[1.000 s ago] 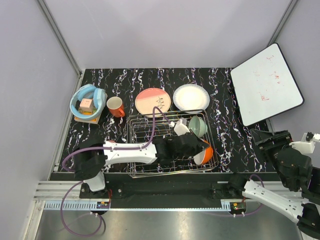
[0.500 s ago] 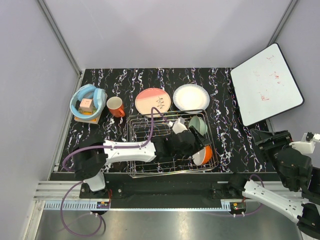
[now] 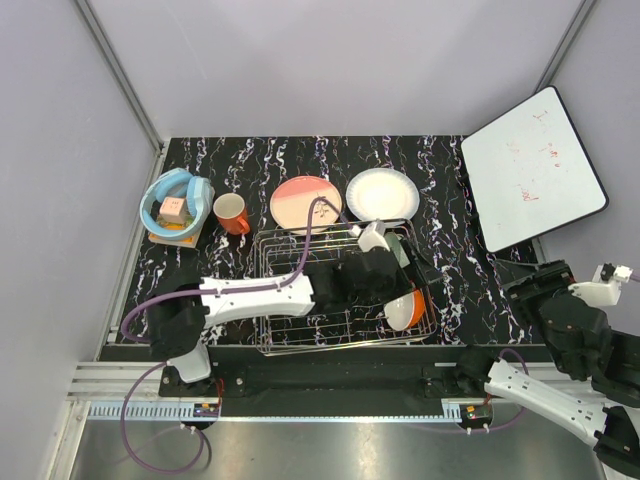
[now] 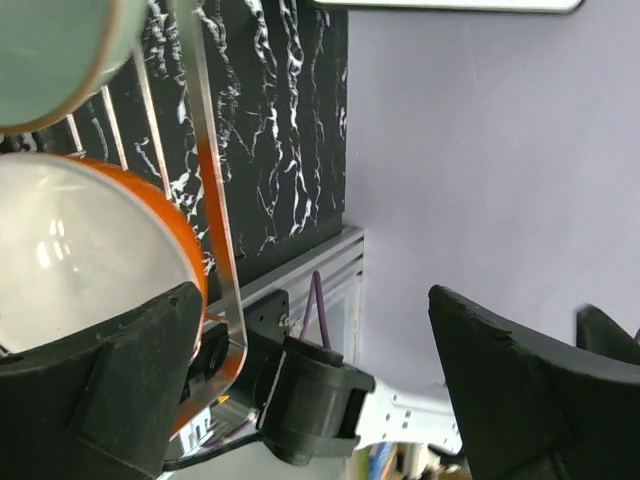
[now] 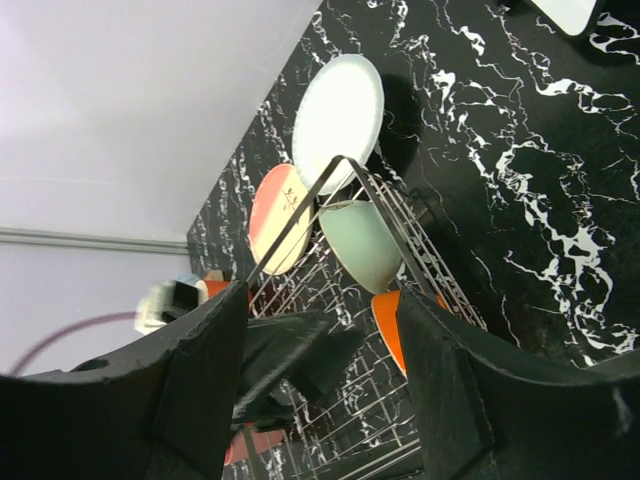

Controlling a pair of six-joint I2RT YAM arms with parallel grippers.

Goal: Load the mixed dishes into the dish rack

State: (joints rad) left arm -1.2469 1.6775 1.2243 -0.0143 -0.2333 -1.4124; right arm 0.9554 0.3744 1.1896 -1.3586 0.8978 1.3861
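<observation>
The dish rack (image 3: 290, 300) stands in the middle of the table. In its right end the white-and-orange bowl (image 3: 407, 311) leans on its side, with the pale green bowl (image 3: 401, 250) behind it. My left gripper (image 3: 392, 280) hovers over that end, open and empty. In the left wrist view the fingers (image 4: 100, 385) stand wide apart beside the white-and-orange bowl (image 4: 80, 250). Behind the rack lie the salmon-pink plate (image 3: 305, 203) and the white plate (image 3: 382, 193); the orange-red mug (image 3: 232, 213) stands to their left. My right gripper (image 3: 540, 295) is open off the table's right side.
A light blue tub (image 3: 175, 205) sits at the back left. A white board (image 3: 533, 168) with red scribbles leans at the back right. The right wrist view looks down on the rack (image 5: 420, 270), the green bowl (image 5: 362, 245) and both plates.
My left gripper has opened and let go of the white-and-orange bowl, which now leans in the rack's right end. The left hand has pulled back a little. The right arm shifted slightly.
</observation>
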